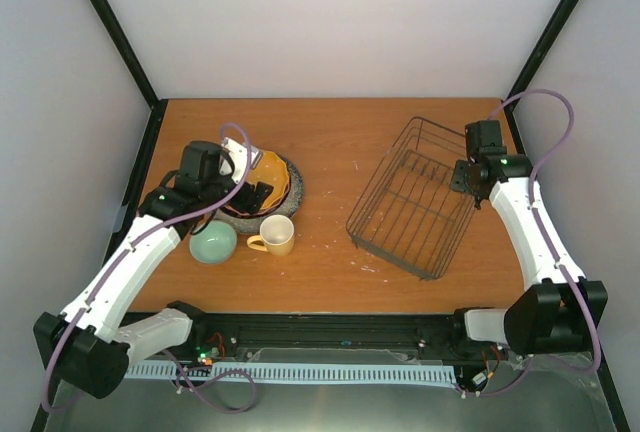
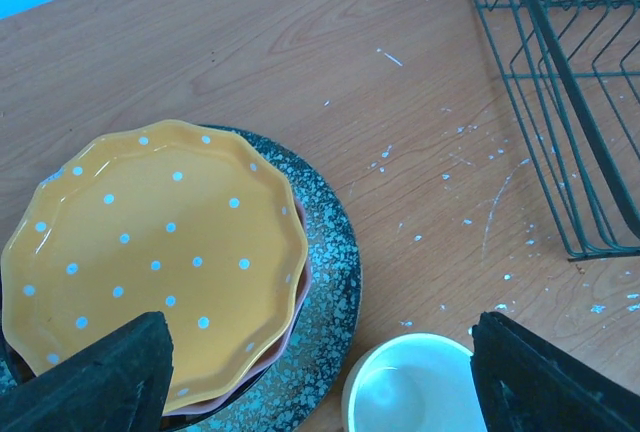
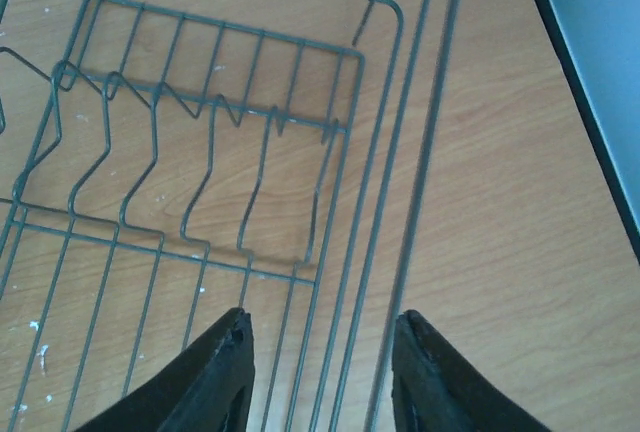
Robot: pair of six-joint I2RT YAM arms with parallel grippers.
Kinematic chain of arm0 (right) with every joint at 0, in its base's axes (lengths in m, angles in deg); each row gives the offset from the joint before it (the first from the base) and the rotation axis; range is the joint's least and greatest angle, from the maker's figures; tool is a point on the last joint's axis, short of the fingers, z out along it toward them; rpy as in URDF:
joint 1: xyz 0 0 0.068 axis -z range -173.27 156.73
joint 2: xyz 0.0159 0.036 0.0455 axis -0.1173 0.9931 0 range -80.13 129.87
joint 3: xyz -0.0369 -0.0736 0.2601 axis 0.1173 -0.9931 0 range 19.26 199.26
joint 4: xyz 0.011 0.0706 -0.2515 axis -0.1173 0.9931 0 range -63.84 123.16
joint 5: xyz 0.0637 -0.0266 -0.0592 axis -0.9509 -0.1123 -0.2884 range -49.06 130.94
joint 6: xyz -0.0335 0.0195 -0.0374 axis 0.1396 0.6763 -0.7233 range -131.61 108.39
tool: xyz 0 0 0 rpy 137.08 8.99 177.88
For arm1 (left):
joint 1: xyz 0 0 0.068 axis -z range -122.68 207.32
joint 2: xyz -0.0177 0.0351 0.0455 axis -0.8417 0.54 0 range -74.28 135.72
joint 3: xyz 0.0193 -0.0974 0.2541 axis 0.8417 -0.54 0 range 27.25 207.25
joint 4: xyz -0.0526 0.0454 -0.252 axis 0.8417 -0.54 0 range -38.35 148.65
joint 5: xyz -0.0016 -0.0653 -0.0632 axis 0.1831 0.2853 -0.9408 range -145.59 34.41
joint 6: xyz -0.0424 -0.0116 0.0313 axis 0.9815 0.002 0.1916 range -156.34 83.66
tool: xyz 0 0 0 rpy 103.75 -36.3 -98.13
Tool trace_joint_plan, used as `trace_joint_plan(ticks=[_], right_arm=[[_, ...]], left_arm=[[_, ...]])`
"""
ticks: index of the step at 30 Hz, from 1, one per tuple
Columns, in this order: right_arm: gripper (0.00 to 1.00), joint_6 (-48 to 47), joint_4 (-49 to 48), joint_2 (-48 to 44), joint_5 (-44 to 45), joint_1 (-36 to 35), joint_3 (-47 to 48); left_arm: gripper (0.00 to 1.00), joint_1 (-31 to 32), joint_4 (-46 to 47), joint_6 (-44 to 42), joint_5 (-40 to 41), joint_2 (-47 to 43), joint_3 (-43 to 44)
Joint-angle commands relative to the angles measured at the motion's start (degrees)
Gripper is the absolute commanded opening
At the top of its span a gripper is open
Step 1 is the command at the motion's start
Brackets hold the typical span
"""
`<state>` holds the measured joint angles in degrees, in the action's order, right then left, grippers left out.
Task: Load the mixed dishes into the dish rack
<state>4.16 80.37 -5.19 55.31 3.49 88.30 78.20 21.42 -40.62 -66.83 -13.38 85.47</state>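
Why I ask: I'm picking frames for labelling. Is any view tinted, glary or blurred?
Top external view: even, soft light, natural colours, sharp across the table. Left wrist view: bluish cast, the yellow mug reads cyan inside; mild sheen on the left rim of the orange dotted plate. Right wrist view: dish rack wires crisp, wall tinted blue.

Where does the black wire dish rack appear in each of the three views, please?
Top external: the dish rack sits right of centre, set at an angle.
Left wrist: upper right corner, partly cut off by the frame.
Right wrist: fills the left and middle, seen close from above.
Shared landmark: the white-flecked wooden table under the rack.
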Motion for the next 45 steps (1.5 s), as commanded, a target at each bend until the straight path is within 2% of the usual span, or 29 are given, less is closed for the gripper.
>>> trace_joint_plan(ticks=[1,10,15,20,21,23,26,31,38,45], right_arm=[[0.36,8.84,5.43,-4.88,-0.3,-0.09,-2.71],[0.37,19.21,8.29,-13.26,-4.39,-0.1,-15.61],[0.36,21.27,7.71,-14.56,-4.64,-0.1,-19.2],[0.3,21.28,3.79,-12.38,-7.28,-0.09,-21.8],[0.27,21.13,2.92,-11.69,-7.79,-0.14,-22.13],[0.15,20.54,1.4,-9.9,-8.72,-0.12,-22.44],[0.03,18.71,-0.68,-6.71,-9.56,-0.09,-22.09],[0.03,12.81,-2.73,-1.52,-10.27,-0.14,-18.63],[0.03,1.08,-1.57,6.68,-8.59,-0.13,-9.1],[0.03,-6.71,1.46,12.97,-10.15,-0.23,-1.98]], left_arm=[[0.82,-0.45,1.58,-0.9,1.81,0.89,-0.82],[0.82,-0.41,3.53,-0.48,0.77,3.62,-0.58],[0.82,-0.41,4.43,-0.54,0.87,3.03,-0.97],[0.83,-0.41,4.78,-0.37,0.97,2.44,-1.22],[0.83,-0.41,4.92,-0.39,1.04,2.26,-1.37],[0.83,-0.45,4.98,-0.39,1.18,1.99,-1.48],[0.83,-0.41,5.04,-0.34,1.38,1.86,-1.7],[0.83,-0.41,5.1,-0.12,1.74,2.34,-1.75],[0.83,-0.41,4.31,0.6,3.25,4.3,-0.59],[0.83,-0.41,3.58,1.11,4.14,5.01,0.03]])
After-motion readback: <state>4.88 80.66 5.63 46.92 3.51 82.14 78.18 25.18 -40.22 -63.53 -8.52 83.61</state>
